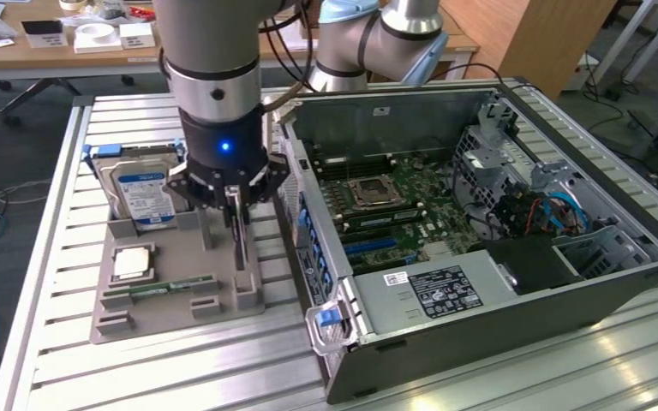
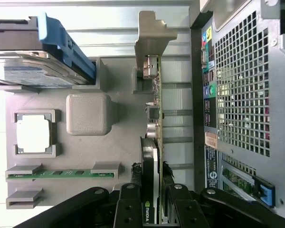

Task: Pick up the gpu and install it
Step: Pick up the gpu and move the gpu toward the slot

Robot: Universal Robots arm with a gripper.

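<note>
On the bench: I see a grey parts tray lying on the slatted aluminium bench. It is just beside an open computer case that sits toward the exterior view's right.
Gpu: the gpu stands on its long edge along the tray edge nearest the case, with its dark fan side facing the tray's middle. Its silver bracket is at the tray end where the hard drive stands.
Gpu seating: near the bracket the card runs beside a grey tray support. I cannot tell whether its lower edge has left the slot.
Gripper: the gripper hangs straight down over the end of the card away from the bracket, below a blue light on the wrist.
Hand state: clenched on the gpu, one finger against each face in my wrist view.
Hard drive: a hard drive with a blue-and-white label stands upright at the tray end farther from the exterior camera.
Processor: a square chip lies flat in its pocket, on the tray side away from the case.
Memory stick: a narrow green stick lies across the tray toward its nearer end.
Case: the side is open and the motherboard faces up.
</note>
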